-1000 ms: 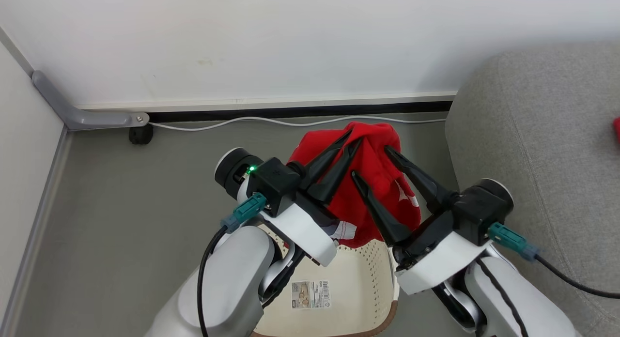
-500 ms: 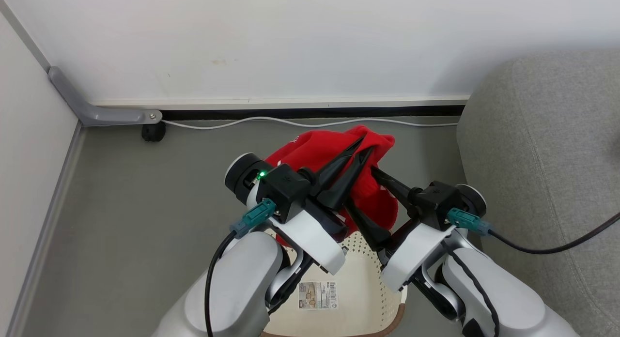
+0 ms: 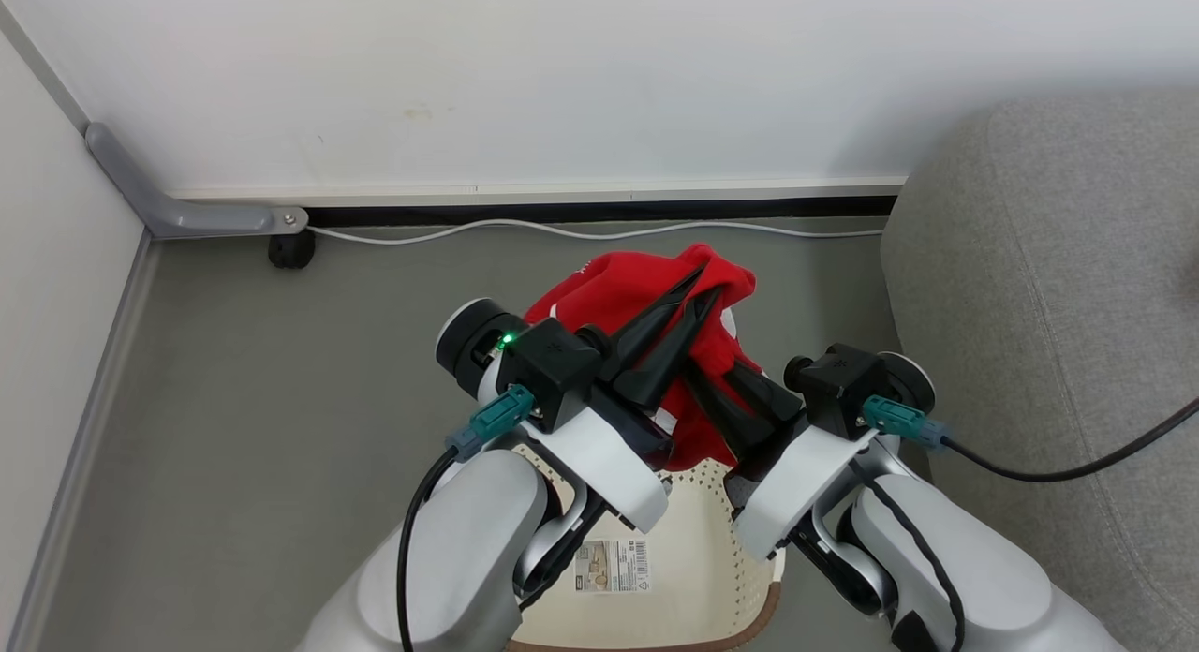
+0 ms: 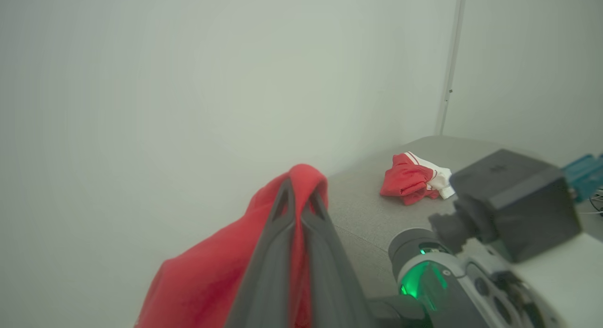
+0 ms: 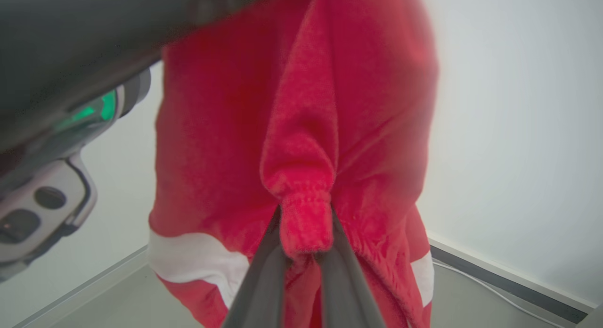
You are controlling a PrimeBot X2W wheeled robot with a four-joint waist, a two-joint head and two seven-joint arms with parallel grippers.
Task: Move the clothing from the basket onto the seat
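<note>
While both arms hold one red piece in the air, the transfer stands partway done.

Obs.: held garment (image 3: 618, 301), red with white panels, hangs clear above the far end of the basket (image 3: 740, 526). It is not touching the seat (image 3: 1030, 287).

Left gripper (image 3: 707, 282): fingers pressed narrow together, with the top fold of the fabric pinched near the tips.

Right gripper (image 3: 710, 366): lower, on the side toward the seat. Right wrist view shows a bunched fold of hem clamped between its two fingers, jaws narrow on the cloth. So a two-point grip, both on the same piece.

Basket: the base that shows is bare cream plastic with the paper label (image 3: 609, 566) uncovered, and no red lies in the visible part. The near end sits under the arms, so a remainder there cannot be ruled out.

Seat: left wrist view shows a second garment (image 4: 414, 179), red and white, crumpled on the cushion top toward its far edge, near the wall corner. Counted as delivered.

Judgement: one piece down, one lifted out and in carry, possibly the last. Left to do: swing to the robot's right past the seat's near edge, lower onto the cushion, open both pincers, then check the basket's hidden end.
</note>
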